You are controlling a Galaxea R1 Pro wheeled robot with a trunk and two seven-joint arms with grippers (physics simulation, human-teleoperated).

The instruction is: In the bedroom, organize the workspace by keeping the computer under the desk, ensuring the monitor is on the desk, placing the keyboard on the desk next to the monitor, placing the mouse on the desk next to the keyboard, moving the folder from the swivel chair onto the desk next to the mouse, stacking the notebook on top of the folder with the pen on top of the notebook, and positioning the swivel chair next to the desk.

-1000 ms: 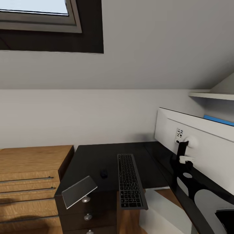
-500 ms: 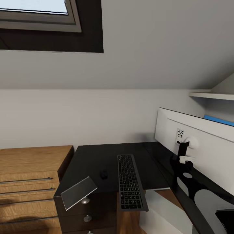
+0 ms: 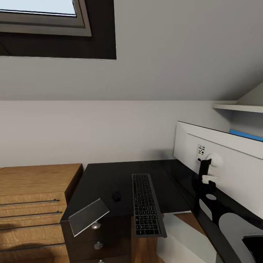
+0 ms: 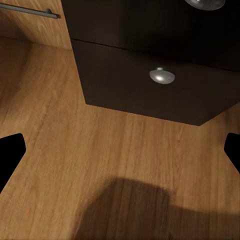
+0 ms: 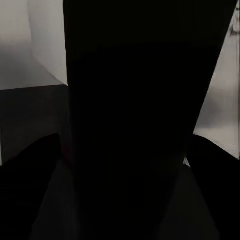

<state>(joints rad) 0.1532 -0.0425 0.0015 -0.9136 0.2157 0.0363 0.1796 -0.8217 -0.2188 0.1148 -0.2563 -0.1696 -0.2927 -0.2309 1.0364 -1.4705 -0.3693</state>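
Observation:
The glossy black desk [image 3: 106,179] carries the dark keyboard [image 3: 146,204], lying lengthwise with its near end past the desk's edge. The small dark mouse [image 3: 116,195] sits just left of it. A thin grey flat notebook [image 3: 88,216] rests tilted over the desk's front left corner. The monitor [image 3: 226,157] stands on the desk at the right, white back towards me. My right gripper [image 3: 204,179] [image 5: 120,165] is shut on its black stand. My left gripper [image 4: 120,150] hangs open over the wood floor. A pale grey computer [image 3: 179,237] shows below the desk.
A dark drawer block with silver knobs [image 3: 96,225] [image 4: 162,76] sits under the desk's left end. A light-wood drawer unit [image 3: 33,197] adjoins it at the left. A skylight [image 3: 40,18] is above, a white shelf [image 3: 237,107] at the right, with a blue strip [image 3: 246,135] behind the monitor.
The monitor has shifted slightly to the left with my right gripper on its stand. Keyboard, mouse and notebook have stayed in place.

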